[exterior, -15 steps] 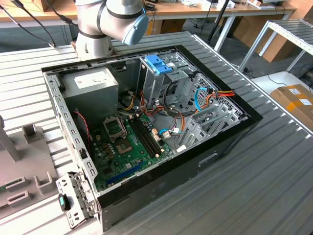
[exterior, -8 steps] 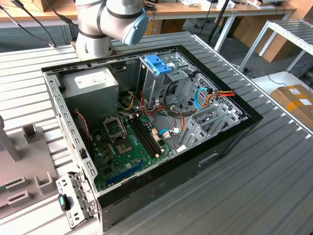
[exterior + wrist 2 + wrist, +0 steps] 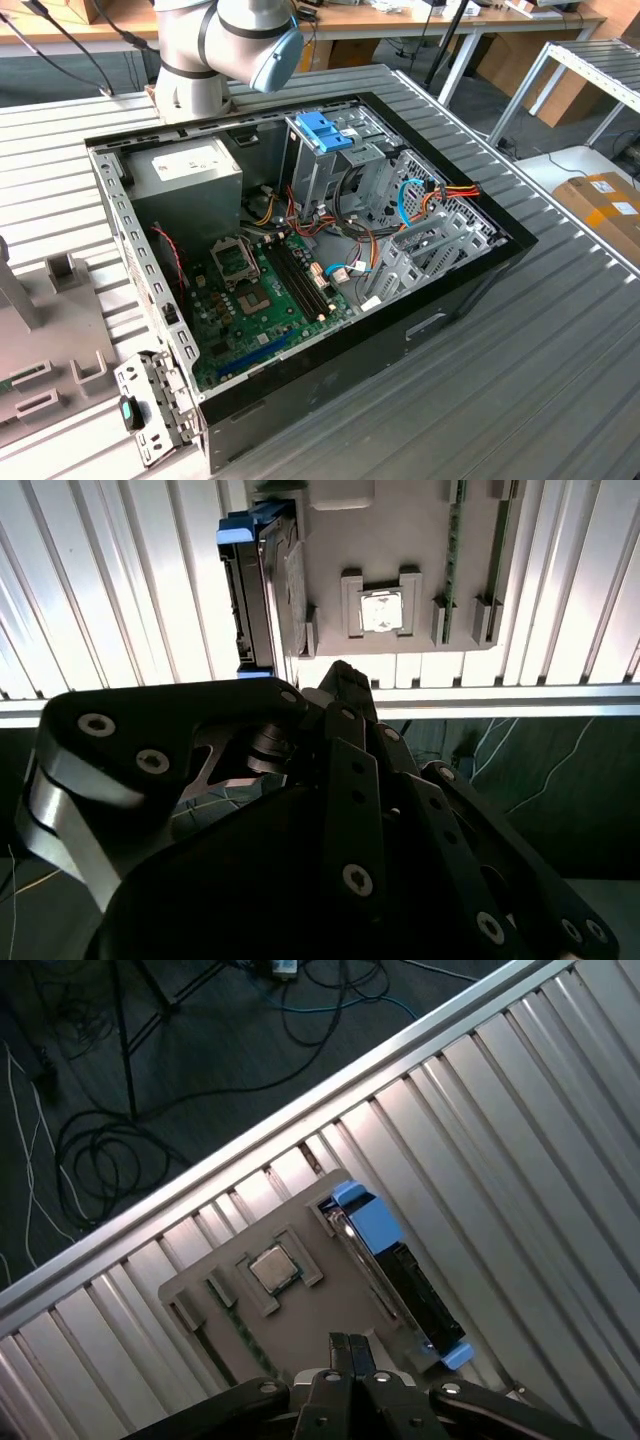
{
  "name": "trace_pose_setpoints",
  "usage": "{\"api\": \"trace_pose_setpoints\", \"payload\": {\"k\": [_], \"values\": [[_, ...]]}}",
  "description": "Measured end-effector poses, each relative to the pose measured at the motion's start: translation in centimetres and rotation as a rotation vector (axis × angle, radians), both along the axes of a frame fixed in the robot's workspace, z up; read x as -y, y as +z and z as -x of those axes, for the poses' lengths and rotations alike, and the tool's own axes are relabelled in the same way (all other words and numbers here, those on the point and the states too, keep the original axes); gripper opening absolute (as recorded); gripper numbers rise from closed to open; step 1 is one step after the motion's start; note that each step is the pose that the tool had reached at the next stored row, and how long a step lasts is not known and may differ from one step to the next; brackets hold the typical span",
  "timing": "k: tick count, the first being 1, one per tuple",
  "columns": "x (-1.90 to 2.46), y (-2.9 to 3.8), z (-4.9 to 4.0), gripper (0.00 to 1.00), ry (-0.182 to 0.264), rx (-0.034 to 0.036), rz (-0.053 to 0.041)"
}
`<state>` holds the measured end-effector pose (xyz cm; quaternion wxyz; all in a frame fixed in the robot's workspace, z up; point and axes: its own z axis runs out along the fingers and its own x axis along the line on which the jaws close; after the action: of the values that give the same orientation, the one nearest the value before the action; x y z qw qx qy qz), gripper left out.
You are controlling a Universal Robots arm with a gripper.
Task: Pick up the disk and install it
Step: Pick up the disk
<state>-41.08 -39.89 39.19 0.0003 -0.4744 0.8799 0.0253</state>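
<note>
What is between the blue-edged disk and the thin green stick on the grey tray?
A square silver chip in its holder sits between the disk and the green stick; both wrist views show it.

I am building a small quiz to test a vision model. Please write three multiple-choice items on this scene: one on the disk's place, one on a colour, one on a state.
1. The disk is: A on the floor; B on edge in the grey holder plate; C on a chair.
2. Its carrier frame is: A red; B blue; C yellow.
3. The computer case is: A open; B closed; C upside down.
Answers: B, it stands in the plate's slot; B, blue ends show in both wrist views; A, the motherboard lies exposed.
</note>
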Motion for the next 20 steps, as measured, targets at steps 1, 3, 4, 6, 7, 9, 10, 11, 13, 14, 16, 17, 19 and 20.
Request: {"api": "trace_pose_setpoints", "payload": {"k": [1, 3, 4, 6, 7, 9, 10, 11, 13, 14, 16, 17, 19, 20], "values": [[0.00, -0.01, 0.00, 0.10, 0.005, 0.0001, 0.0000], [0.00, -0.01, -0.01, 0.10, 0.016, 0.0001, 0.0000], [0.00, -0.02, -0.01, 0.10, 0.026, 0.0000, 0.0000], [0.00, -0.03, -0.01, 0.10, 0.042, 0.0000, 0.0000], [0.00, -0.04, -0.02, 0.10, 0.048, 0.0000, 0.0001], [0.00, -0.05, -0.02, 0.10, 0.062, 0.0000, 0.0000], [0.00, -0.05, -0.02, 0.10, 0.067, 0.0000, 0.0000], [0.00, -0.05, -0.03, 0.10, 0.073, 0.0000, 0.0000], [0.00, -0.06, -0.03, 0.10, 0.093, 0.0000, 0.0000], [0.00, -0.07, -0.03, 0.10, 0.098, 0.0000, 0.0000], [0.00, -0.08, -0.04, 0.10, 0.111, 0.0001, 0.0000], [0.00, -0.08, -0.04, 0.10, 0.116, 0.0000, 0.0000], [0.00, -0.10, -0.06, 0.10, 0.141, 0.0000, 0.0000], [0.00, -0.11, -0.08, 0.10, 0.162, 0.0000, 0.0000]]}}
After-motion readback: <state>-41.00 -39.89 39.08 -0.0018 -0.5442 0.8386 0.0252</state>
